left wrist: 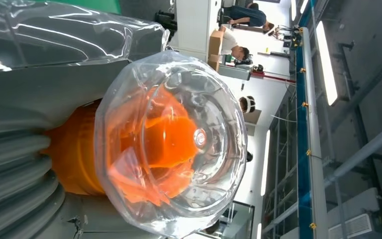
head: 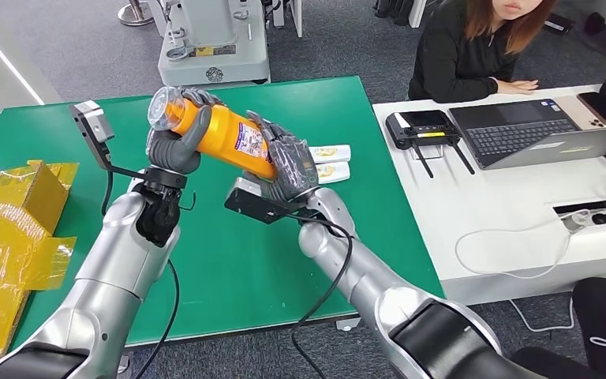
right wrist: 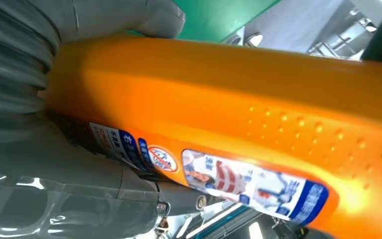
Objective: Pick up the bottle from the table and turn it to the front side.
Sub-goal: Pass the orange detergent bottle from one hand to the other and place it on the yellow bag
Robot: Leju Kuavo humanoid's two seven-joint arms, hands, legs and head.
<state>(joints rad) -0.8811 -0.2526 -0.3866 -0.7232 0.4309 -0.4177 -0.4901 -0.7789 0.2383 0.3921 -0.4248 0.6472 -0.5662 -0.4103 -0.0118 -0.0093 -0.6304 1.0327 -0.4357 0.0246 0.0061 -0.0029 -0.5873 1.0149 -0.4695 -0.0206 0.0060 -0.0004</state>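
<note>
An orange bottle [head: 222, 136] with a clear cap and a printed label hangs tilted above the green table [head: 229, 260], cap end up and to the left. My left hand [head: 175, 146] grips it just below the cap, fingers wrapped round the neck. My right hand [head: 287, 166] holds the lower end of the body. The left wrist view looks straight at the clear cap [left wrist: 171, 144] with the orange bottle [left wrist: 74, 159] behind it. In the right wrist view the orange bottle [right wrist: 238, 124] and its label run across the picture, with my right hand [right wrist: 35, 144] against it.
Two small white tubes [head: 330, 162] lie on the green table just behind my right hand. Yellow packaging [head: 8, 229] sits at the table's left edge. A white desk [head: 521, 213] with a laptop [head: 536, 130] and a seated person [head: 473, 47] stands to the right.
</note>
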